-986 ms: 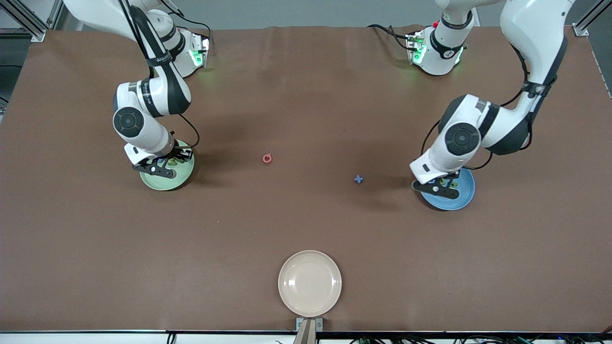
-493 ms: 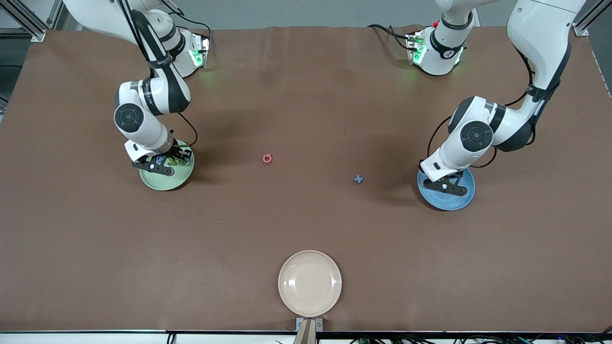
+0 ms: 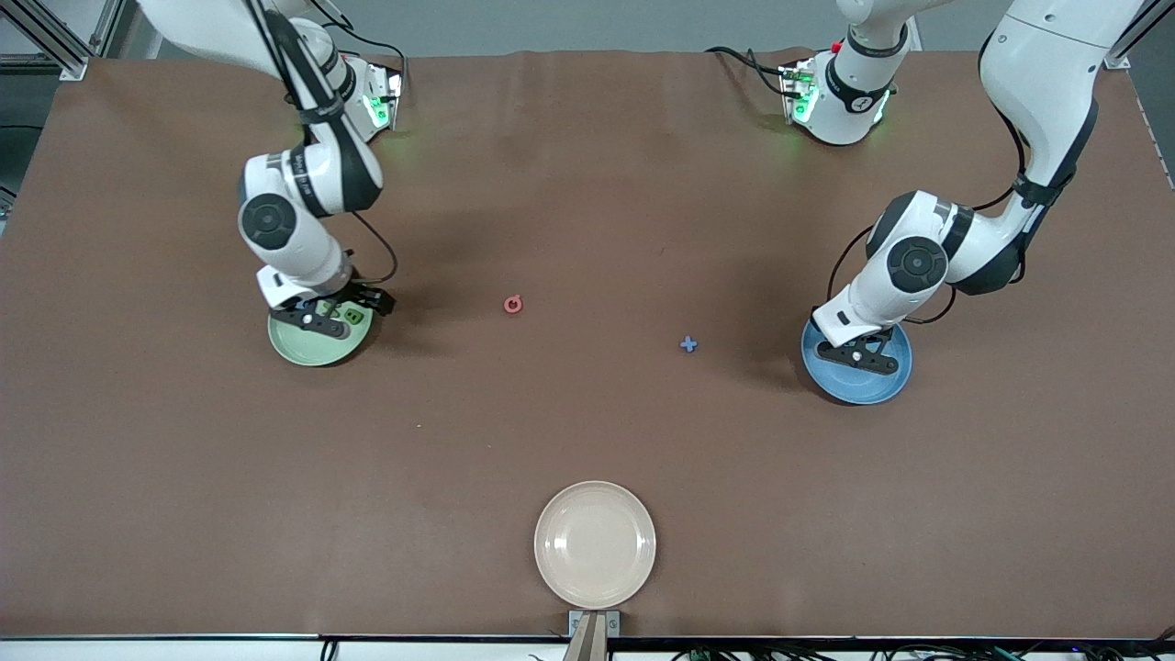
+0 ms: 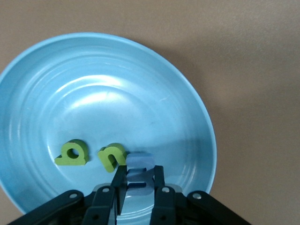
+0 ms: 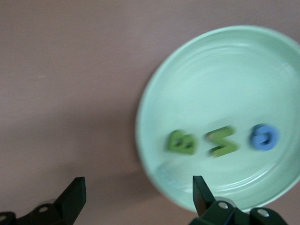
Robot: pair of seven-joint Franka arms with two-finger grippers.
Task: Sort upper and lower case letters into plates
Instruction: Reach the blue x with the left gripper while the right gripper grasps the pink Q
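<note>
Nearest the front camera, at the table's [image 3: 184,477] edge, lay a cream plate [image 3: 595,544] with nothing on it.

Farther back, the blue plate [image 3: 863,386] sat toward the left arm's end of the table. The left gripper [image 3: 858,356] hung low over it, its jaws clamped on a pale blue letter [image 4: 139,174] just above the dish. Two green letters [image 4: 71,153] [image 4: 111,156] lay side by side in the blue plate, close to the held piece.

Between the two arms, a small blue cross-shaped letter [image 3: 688,344] lay on the bare table, nearer the blue plate. A red-pink ring-shaped letter [image 3: 513,304] lay a little farther from the front camera, apart from the cross and toward the right arm's end.

The mint green plate [image 3: 307,347] sat toward the right arm's end. The right gripper [image 3: 332,315] was over the plate's edge, its jaws spread wide and holding nothing. In that plate three letters lay in a row: a green one [image 5: 181,142], another green one [image 5: 222,141] and a blue round one [image 5: 264,137].
</note>
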